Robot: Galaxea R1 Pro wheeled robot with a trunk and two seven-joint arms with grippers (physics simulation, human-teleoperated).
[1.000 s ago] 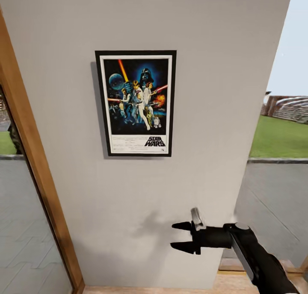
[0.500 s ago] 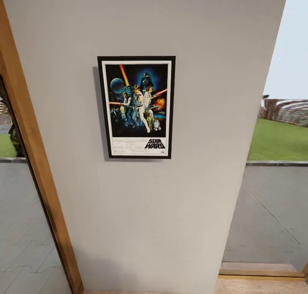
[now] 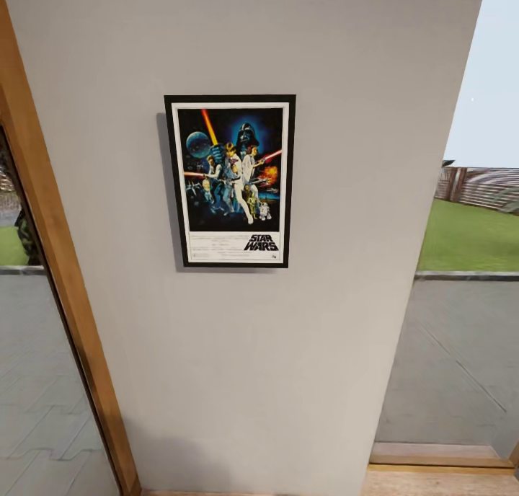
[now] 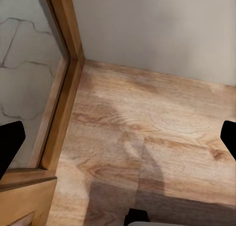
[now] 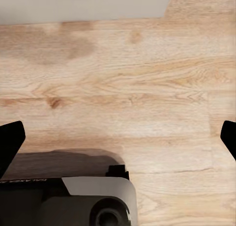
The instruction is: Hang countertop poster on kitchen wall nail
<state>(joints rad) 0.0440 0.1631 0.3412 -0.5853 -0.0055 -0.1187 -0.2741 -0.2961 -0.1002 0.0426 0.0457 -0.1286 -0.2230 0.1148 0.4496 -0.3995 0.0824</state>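
Hanging upright and flat on the grey wall [image 3: 324, 85], the poster [image 3: 230, 181] sits beside a wooden door frame [image 3: 54, 251]. Both wrist views look down on wood floor [image 5: 147, 78], with left fingers [image 4: 11, 142] and right fingers [image 5: 10, 137] spread wide, holding nothing.

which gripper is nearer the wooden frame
Left gripper, likely: it hangs over the floor beside the frame; the right gripper hangs over floor by the wall.

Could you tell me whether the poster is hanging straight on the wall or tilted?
Straight. The poster sits upright on the grey wall, its black frame edges level and vertical, with a thin shadow along its left side. What holds it up is hidden.
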